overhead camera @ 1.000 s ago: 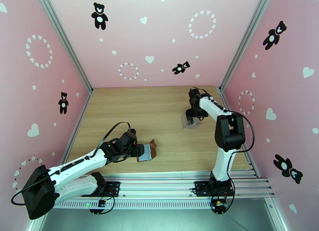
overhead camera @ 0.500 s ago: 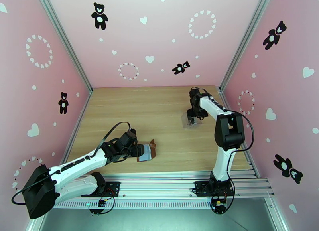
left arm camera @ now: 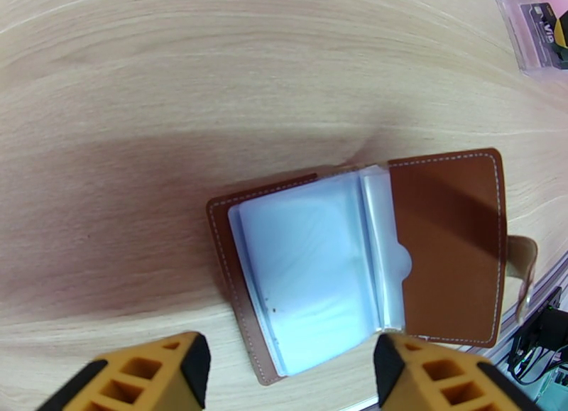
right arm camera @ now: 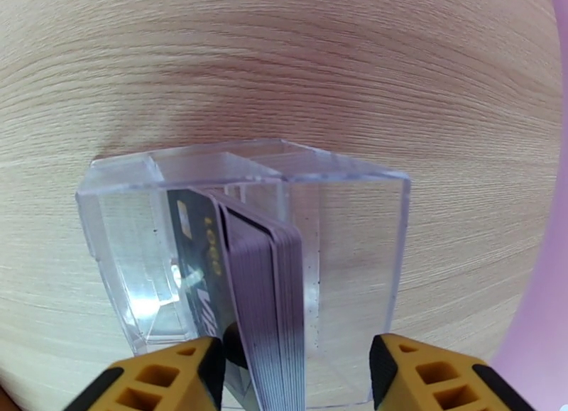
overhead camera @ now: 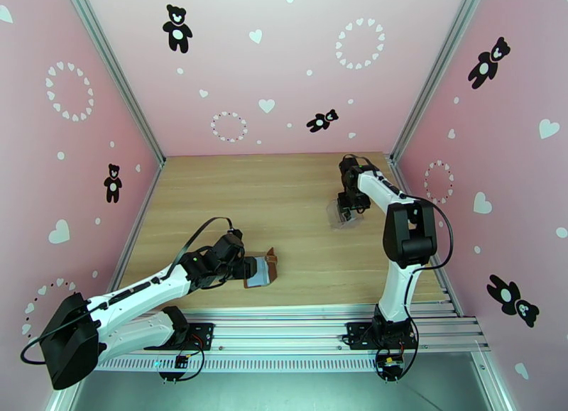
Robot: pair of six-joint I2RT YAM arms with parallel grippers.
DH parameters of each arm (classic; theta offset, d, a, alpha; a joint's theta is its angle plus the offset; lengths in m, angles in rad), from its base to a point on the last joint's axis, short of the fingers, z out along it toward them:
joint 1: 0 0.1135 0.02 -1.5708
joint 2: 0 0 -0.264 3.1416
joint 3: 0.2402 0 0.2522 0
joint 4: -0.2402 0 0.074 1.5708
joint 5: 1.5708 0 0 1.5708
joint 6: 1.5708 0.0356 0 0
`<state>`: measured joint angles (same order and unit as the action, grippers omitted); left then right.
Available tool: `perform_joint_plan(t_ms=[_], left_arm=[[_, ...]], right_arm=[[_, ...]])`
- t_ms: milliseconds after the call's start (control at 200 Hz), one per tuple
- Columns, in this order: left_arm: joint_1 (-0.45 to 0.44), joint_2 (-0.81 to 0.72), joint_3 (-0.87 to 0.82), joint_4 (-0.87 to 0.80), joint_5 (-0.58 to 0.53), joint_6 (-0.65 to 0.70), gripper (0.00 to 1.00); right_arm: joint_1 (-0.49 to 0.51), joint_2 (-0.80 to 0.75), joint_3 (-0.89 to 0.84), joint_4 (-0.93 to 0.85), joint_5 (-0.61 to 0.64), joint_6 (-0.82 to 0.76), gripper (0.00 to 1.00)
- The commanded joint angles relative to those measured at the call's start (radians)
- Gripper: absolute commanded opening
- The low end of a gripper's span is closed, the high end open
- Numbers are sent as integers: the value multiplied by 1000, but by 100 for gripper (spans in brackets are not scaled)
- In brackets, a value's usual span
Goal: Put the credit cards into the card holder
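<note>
Narrowing right gripper [right arm camera: 295,368] jaws around the credit cards [right arm camera: 264,292], upright in the clear box [right arm camera: 355,214] at far right of the desk [overhead camera: 284,192]; not yet gripping, pickup apparently starting. Keeping left gripper [left arm camera: 291,368] jaws wide above the open card holder [left arm camera: 440,249], near front edge.

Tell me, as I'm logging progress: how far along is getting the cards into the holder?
Done: the card holder lies open, its see-through pockets apparently empty. In hand: the right gripper straddles the credit cards standing in the clear box, jaws not closed on them; the left gripper hangs open over the holder. Left: every card must go into a pocket.
</note>
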<state>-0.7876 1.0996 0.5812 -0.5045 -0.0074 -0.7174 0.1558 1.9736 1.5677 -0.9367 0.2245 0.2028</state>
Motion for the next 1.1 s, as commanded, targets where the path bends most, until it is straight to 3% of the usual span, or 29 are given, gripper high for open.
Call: perform_joint_plan(t_ms=[0, 310, 480, 1096], left_arm=[[4, 9, 2, 9, 10, 6, 66], [4, 29, 1, 22, 13, 7, 66], [4, 37, -5, 29, 15, 4, 66], [4, 23, -12, 29, 14, 0, 66]], right_arm=[[-4, -48, 23, -28, 43, 8, 59], [-4, -44, 25, -30, 22, 8, 44], [-2, -44, 25, -33, 14, 9, 26], [9, -67, 26, -41, -5, 9, 0]])
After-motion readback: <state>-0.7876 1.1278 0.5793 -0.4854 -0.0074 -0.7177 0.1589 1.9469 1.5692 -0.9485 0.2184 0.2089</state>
